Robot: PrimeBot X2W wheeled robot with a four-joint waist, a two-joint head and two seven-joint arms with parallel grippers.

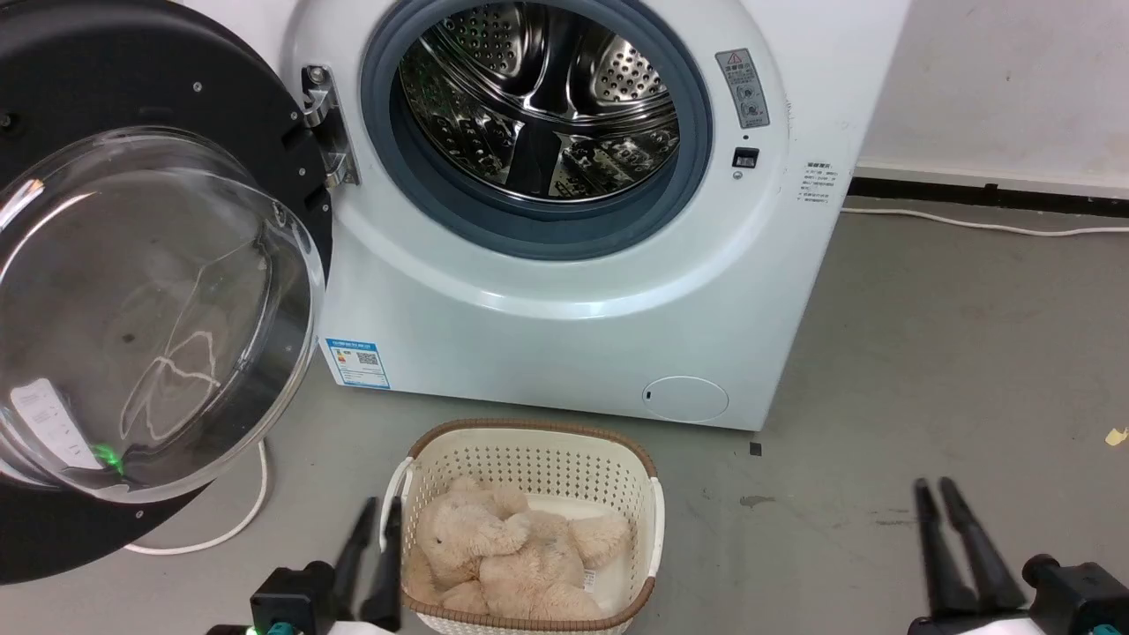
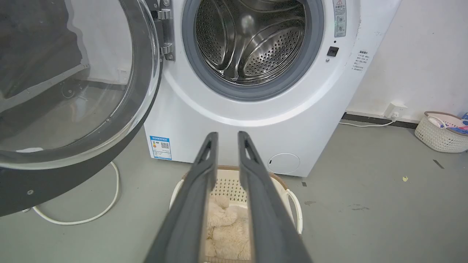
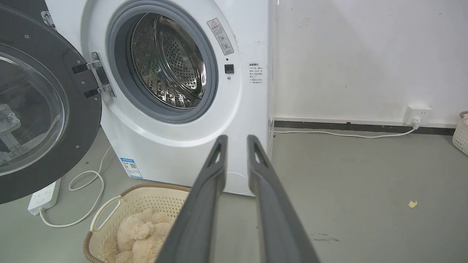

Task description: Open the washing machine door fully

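The washing machine door (image 1: 150, 309) is swung wide open to the left of the white machine (image 1: 564, 326), hanging on its hinge (image 1: 322, 123). Its black ring and bulging clear glass bowl face me, and the steel drum (image 1: 538, 97) is exposed. The door also shows in the left wrist view (image 2: 73, 73) and the right wrist view (image 3: 36, 109). My left gripper (image 1: 380, 504) (image 2: 227, 134) is low, beside the basket, well clear of the door. My right gripper (image 1: 935, 483) (image 3: 237, 137) hovers over bare floor at the lower right. Each has a narrow gap between its fingers and holds nothing.
A cream laundry basket (image 1: 529, 428) with a beige plush bear (image 1: 512, 556) stands on the floor before the machine. A white cable (image 1: 247, 520) loops under the door, near a power strip (image 3: 44, 197). A second basket (image 2: 440, 133) sits by the right wall.
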